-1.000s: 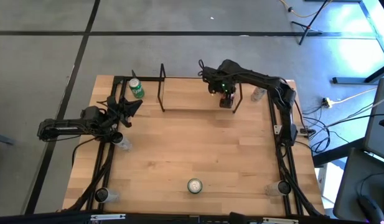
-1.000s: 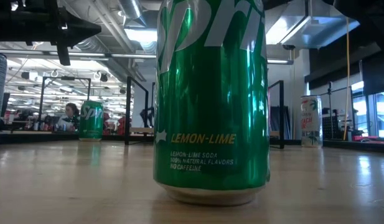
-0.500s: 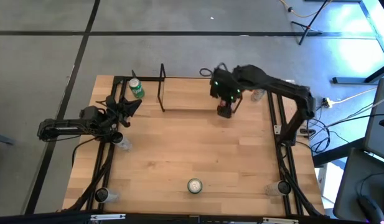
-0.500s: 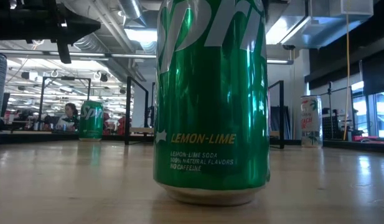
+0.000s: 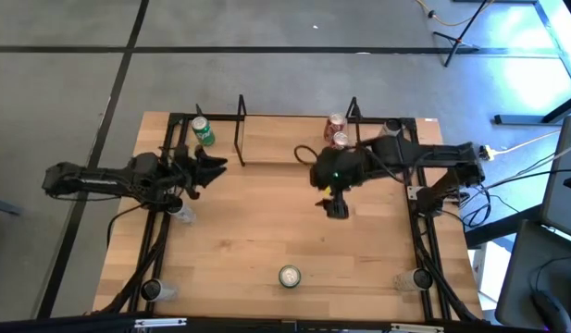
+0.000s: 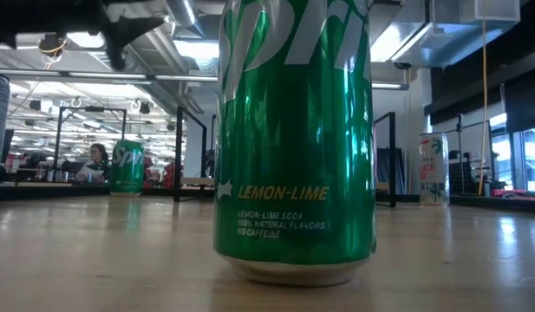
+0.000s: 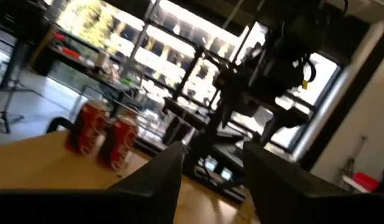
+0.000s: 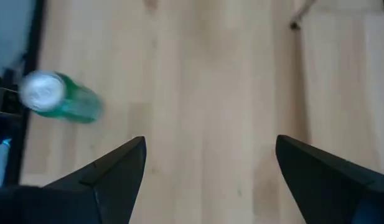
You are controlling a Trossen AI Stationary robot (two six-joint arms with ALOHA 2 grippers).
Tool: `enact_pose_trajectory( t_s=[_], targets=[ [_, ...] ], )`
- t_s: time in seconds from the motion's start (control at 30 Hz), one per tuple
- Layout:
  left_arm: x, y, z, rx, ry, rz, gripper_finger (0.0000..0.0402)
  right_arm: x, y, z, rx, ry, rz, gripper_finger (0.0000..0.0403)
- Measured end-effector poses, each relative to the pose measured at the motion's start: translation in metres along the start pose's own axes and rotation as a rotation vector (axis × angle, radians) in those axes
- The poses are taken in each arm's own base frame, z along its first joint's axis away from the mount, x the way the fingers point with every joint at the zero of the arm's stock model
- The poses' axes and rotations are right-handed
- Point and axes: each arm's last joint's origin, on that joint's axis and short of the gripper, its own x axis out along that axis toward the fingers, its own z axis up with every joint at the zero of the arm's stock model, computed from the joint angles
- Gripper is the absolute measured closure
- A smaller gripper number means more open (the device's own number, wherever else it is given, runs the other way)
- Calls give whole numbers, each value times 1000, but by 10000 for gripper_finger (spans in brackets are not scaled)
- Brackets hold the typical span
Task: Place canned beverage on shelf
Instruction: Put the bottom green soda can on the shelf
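While red cans (image 5: 337, 130) now stand uncovered, right gripper (image 5: 336, 209) withdrawn, spread empty, left gripper (image 5: 214, 166) parted.

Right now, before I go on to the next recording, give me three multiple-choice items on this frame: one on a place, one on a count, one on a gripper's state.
1. Where do the two red cans stand?
A. On the shelf, at its right end
B. At the table's near edge
C. Beside the left arm's base

2. How many green cans show in the high view?
A. One
B. Two
C. Four

3. How are the right gripper's fingers?
A. Shut on a red can
B. Shut on nothing
C. Open, holding nothing

Answers:
1. A: the high view shows both red cans by the shelf's right black frame.
2. B: one green can stands at the table's far left, outside the shelf; another green can stands near the front edge.
3. C: the right wrist view shows its fingers spread wide over bare wood.
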Motion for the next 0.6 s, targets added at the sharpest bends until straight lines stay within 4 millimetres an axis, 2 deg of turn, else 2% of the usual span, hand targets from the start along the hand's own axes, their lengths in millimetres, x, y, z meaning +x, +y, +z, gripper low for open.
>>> enact_pose_trajectory(
  t_s=[0.13,0.33,0.47,0.6],
  targets=[
    [24,-18,-3,0,132,-78,227,-2,33,3,-36,-64,25,61],
    [55,-52,-22,4,307,-167,230,-3,78,0,-47,-122,16,61],
    [68,-85,-30,-10,381,-248,230,3,105,0,15,-156,23,61],
    [71,-117,-37,-30,433,-340,230,13,130,2,57,-186,103,61]
  ],
)
